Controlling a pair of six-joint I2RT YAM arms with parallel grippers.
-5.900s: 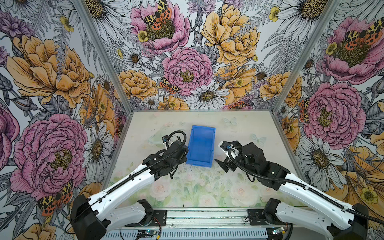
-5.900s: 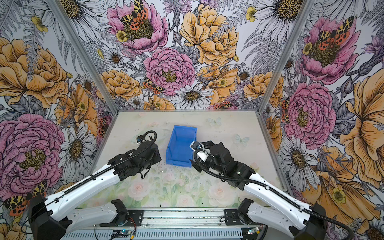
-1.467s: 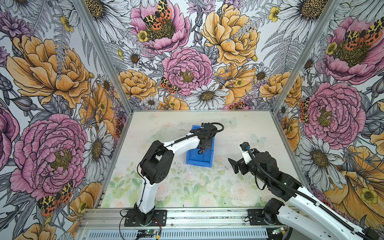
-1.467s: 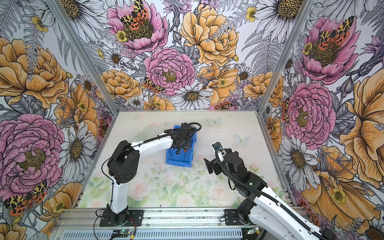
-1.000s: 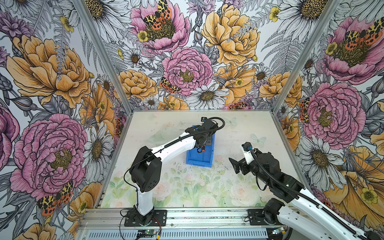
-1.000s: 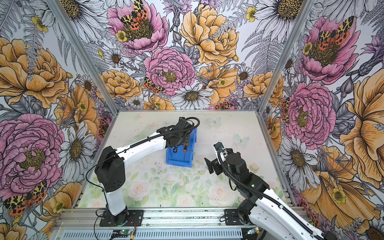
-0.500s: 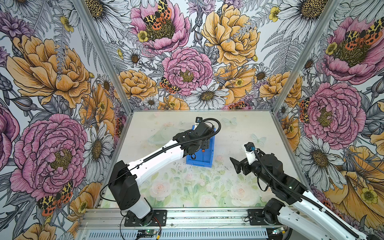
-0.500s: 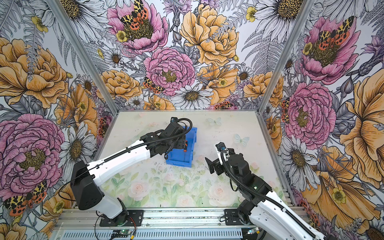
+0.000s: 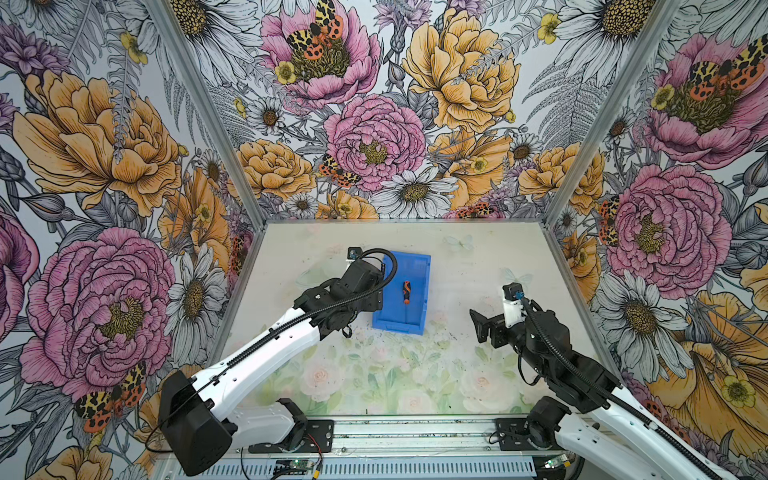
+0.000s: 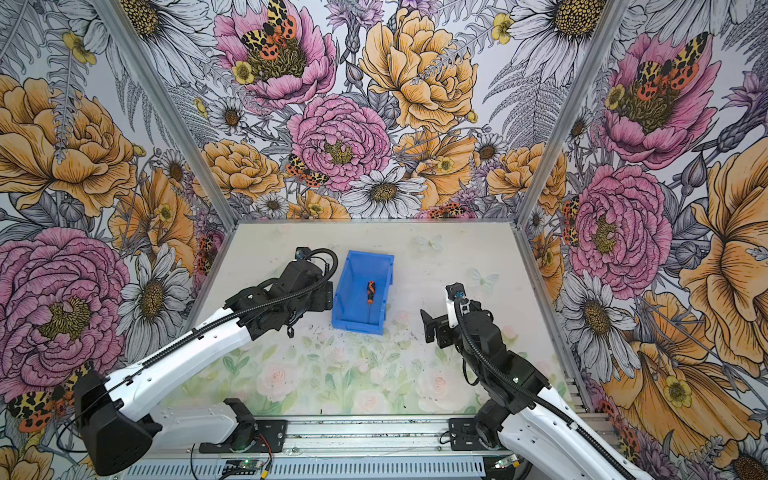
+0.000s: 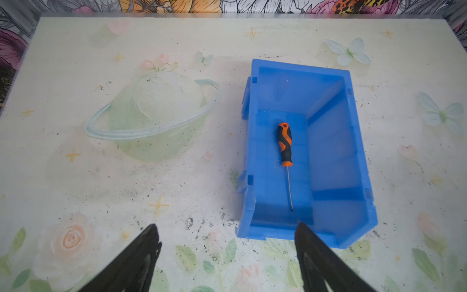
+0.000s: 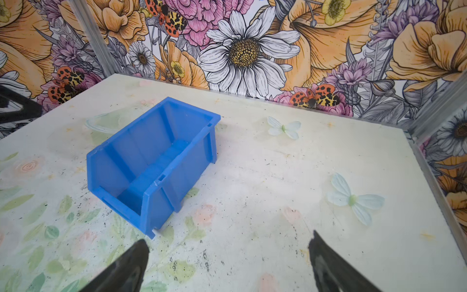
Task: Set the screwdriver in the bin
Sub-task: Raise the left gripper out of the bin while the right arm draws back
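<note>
Grippers come first, nearest the robot's base. The left gripper (image 11: 225, 223) hangs with its fingers spread wide and nothing between them. It sits just short of the bin's low front lip, toward the bin's left wall. The right gripper (image 12: 227, 237) is also spread and empty, well apart from the bin's right wall and above the bare surface (image 11: 151, 177).

Next comes the bin (image 11: 331, 151), standing upright on the surface with its low lip facing the robot. The screwdriver (image 11: 287, 164) lies flat on the bin's floor, roughly midway between the side walls and touching neither. Its thin shaft points at the front lip and its orange-and-black handle points at the bin's tall back wall. Both top views show it there too (image 9: 406, 292). Judged from this, the task looks done.

Should it need lifting again, the screwdriver would likely be light and stiff. The contoured handle looks like the best place to hold it, pinched across its thickest part. The thin shaft looks smooth and narrow, so it would probably slip or roll out of the fingers.
</note>
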